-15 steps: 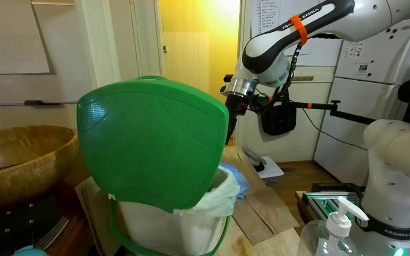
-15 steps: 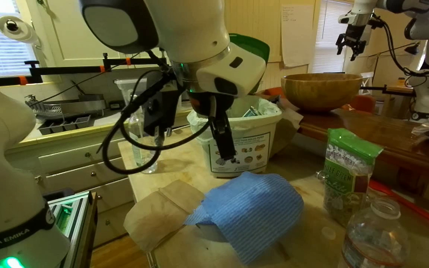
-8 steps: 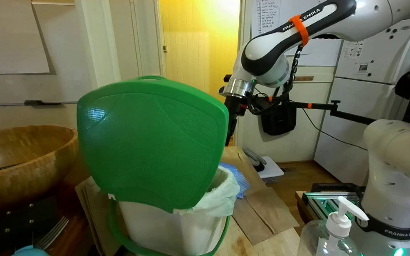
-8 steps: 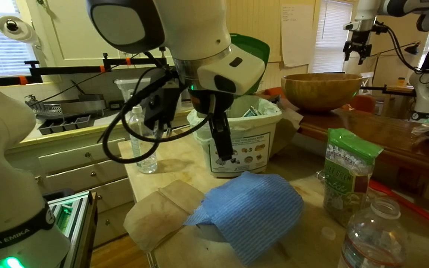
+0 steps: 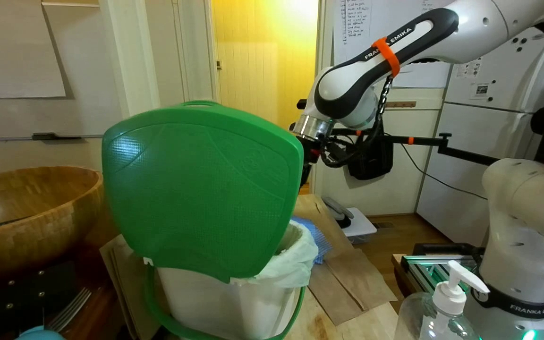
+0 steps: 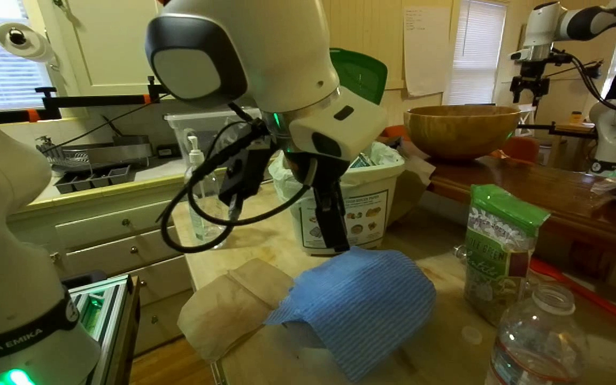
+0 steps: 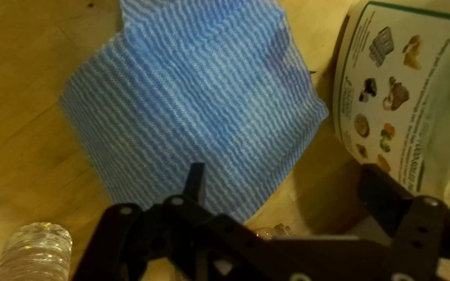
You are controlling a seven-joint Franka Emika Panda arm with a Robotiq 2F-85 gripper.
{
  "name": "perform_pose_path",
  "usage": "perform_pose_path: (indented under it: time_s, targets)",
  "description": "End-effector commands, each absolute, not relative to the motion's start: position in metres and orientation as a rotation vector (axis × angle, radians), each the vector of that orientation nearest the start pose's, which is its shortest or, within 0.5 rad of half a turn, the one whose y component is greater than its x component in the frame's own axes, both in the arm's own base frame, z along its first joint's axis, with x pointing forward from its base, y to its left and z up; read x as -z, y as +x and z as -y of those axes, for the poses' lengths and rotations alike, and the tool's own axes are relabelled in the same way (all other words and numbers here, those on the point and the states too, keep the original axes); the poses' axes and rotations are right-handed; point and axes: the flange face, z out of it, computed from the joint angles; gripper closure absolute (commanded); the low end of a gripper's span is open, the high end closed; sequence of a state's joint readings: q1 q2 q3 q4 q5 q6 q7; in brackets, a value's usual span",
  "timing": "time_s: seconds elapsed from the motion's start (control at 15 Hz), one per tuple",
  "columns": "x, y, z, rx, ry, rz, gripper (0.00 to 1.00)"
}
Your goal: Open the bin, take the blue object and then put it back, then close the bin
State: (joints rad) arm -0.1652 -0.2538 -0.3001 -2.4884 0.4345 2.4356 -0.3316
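The blue object is a blue-and-white striped cloth (image 6: 367,305) lying rumpled on the wooden table in front of the bin; it also fills much of the wrist view (image 7: 193,101). The bin (image 6: 377,206) is whitish with a white liner and a picture label, seen at right in the wrist view (image 7: 393,78). Its green lid (image 5: 206,189) stands raised. My gripper (image 7: 283,169) is open and empty, above the cloth's edge, one finger over the cloth and one beside the bin. In an exterior view one dark finger (image 6: 335,224) shows; the lid hides most of the gripper in an exterior view.
Brown paper (image 6: 238,305) lies beside the cloth. A green lentil bag (image 6: 503,251) and a clear bottle (image 6: 538,337) stand to its right. A pump bottle (image 6: 201,198) stands near the bin. A wooden bowl (image 6: 460,131) sits on the dark table behind.
My gripper has moved down and slightly right in an exterior view, closer to the cloth. The cloth, bin and raised lid have not moved. A background arm has shifted.
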Motion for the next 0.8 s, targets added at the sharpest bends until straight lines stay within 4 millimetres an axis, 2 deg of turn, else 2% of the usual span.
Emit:
perform_pose_path:
  time_s: [0.0,0.4,0.73]
  targets:
    - [-0.366,0.424,0.199,0.440,-2.764,-0.735,0.00]
    - [-0.332,0.445,0.188,0.353,-2.680,-0.865,0.00]
    - [-0.302,0.456,0.185,0.274,-2.647,-0.917,0.00]
